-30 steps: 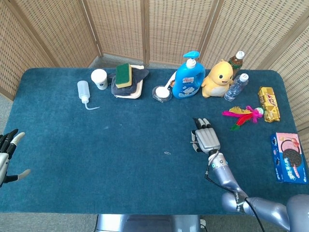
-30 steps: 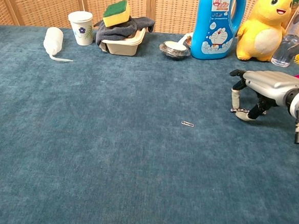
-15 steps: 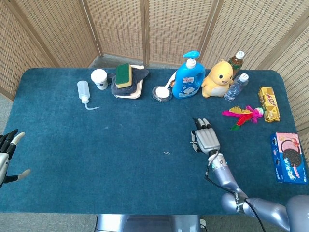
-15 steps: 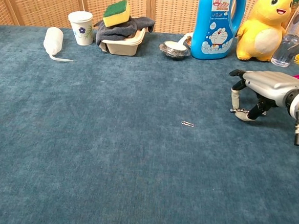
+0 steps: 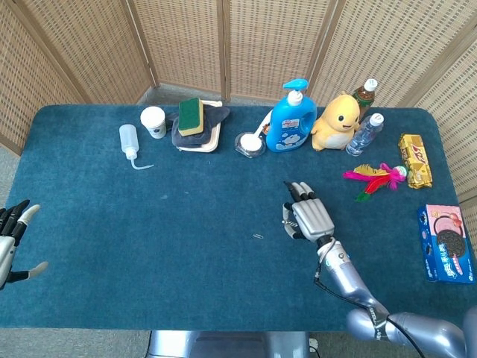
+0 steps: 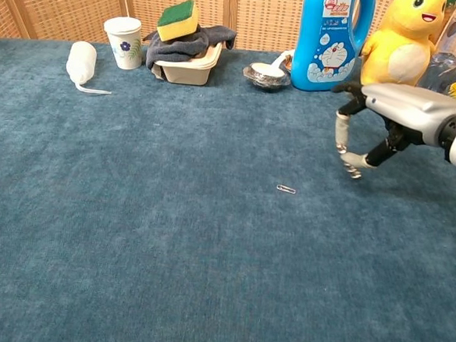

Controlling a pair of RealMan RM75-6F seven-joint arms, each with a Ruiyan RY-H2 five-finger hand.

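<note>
Right hand (image 6: pixel 372 122) hovers just right of paperclip (image 6: pixel 286 189).

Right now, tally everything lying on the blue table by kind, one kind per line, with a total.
Bottles: 4 (squeeze bottle, blue pump bottle, white-capped brown bottle, clear water bottle)
Cups and bowls: 2 (paper cup, foil bowl)
Trays with cloth and sponge: 1
Toys: 2 (yellow plush, feather toy)
Snack packs: 2 (gold pack, cookie box)
Paper clips: 1
Total: 12
</note>
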